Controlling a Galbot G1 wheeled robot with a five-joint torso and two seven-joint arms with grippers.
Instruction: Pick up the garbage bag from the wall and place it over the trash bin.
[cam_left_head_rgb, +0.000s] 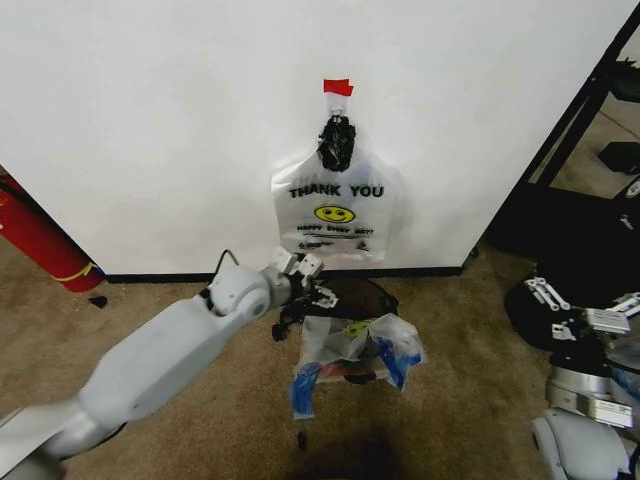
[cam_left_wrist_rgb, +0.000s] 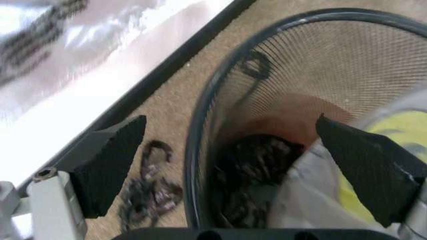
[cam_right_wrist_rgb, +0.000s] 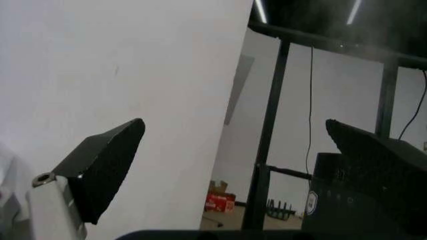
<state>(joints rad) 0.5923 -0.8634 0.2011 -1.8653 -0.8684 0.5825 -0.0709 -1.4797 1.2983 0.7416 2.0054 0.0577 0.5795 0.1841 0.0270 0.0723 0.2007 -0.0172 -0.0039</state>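
The garbage bag (cam_left_head_rgb: 350, 352), see-through with blue strips and a yellow patch, lies crumpled across the near side of the trash bin (cam_left_head_rgb: 366, 291) on the carpet below the wall (cam_left_head_rgb: 150, 120). My left gripper (cam_left_head_rgb: 312, 286) hovers open at the bin's far-left rim, holding nothing. In the left wrist view the left gripper (cam_left_wrist_rgb: 227, 130) straddles the black mesh rim of the trash bin (cam_left_wrist_rgb: 200, 150), whose red bottom shows, and the garbage bag (cam_left_wrist_rgb: 313, 200) sits by one finger. My right gripper (cam_left_head_rgb: 585, 315) moves at the far right, and the right wrist view shows the right gripper (cam_right_wrist_rgb: 233, 135) open and empty.
A like printed "THANK YOU" bag (cam_left_head_rgb: 333, 212) hangs on the wall from a hook under red tape. A red cylinder (cam_left_head_rgb: 40, 240) leans at the left. A black bulky sack (cam_left_head_rgb: 590, 270) and a black frame stand at the right. Small dark scraps (cam_left_wrist_rgb: 153, 185) lie beside the bin.
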